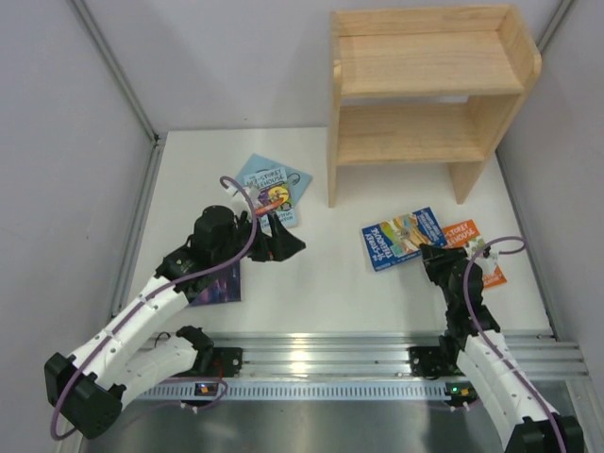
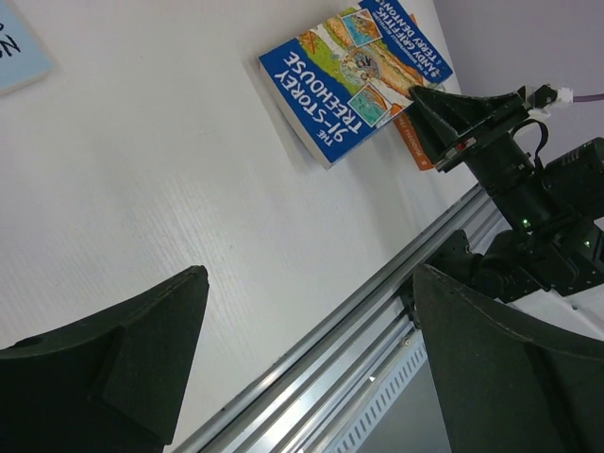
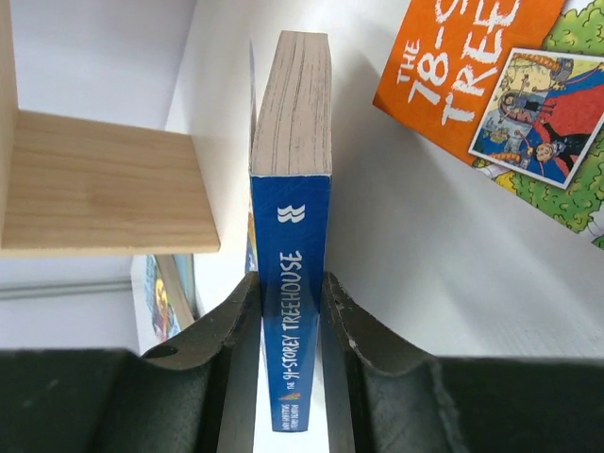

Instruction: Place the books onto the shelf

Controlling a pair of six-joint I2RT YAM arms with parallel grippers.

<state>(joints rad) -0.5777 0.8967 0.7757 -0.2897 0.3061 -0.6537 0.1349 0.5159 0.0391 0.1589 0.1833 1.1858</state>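
White table [image 1: 311, 283]: the right gripper [image 3: 291, 288] clamps the 91-Storey Treehouse book [image 3: 291, 212] by its spine, while the left gripper [image 2: 311, 349] stands wide and empty. Next, the book probably needs lifting to the far shelf [image 1: 425, 90].

Table [image 1: 311, 293]: white, matt, flat; enclosed by walls on three sides.
Left wall [image 1: 57, 142]: plain pale grey panel.
Back wall [image 1: 226, 57]: the same grey panel, joined to the left wall at a slanted metal post [image 1: 113, 71].
Right wall [image 1: 576, 160]: grey panel, edged by a second metal strip [image 1: 557, 21].
Rails [image 1: 321, 354]: grooved aluminium, laid along the near table edge; light is reflected brightly from them.
Perforated strip [image 1: 330, 389]: set just below the rails.
Metal sheet [image 1: 321, 425]: dull grey, nearest of all.
Lighting: even; soft shadows are cast on the table.
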